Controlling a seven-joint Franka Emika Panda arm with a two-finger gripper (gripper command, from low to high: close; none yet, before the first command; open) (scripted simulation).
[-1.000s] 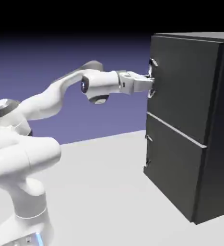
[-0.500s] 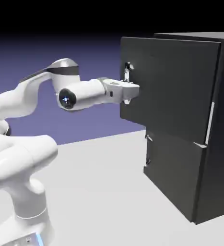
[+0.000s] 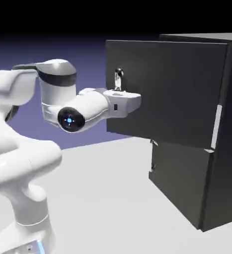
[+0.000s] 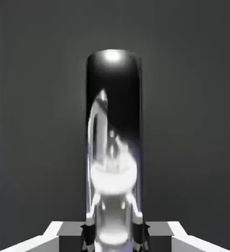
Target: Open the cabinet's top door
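Standing at the right of the exterior view, the tall dark grey boxy cabinet (image 3: 207, 134) rests on the pale table (image 3: 108, 198). Its larger flat dark grey top door (image 3: 162, 94) hangs swung out toward the arm, away from the cabinet front (a pale strip shows at the hinge side). White two-finger gripper (image 3: 121, 97) is clenched on the long silver bar handle (image 4: 114, 147), which fills the space between the fingertips (image 4: 88, 235).

Arm bent — fingers (image 4: 88, 235) clamped
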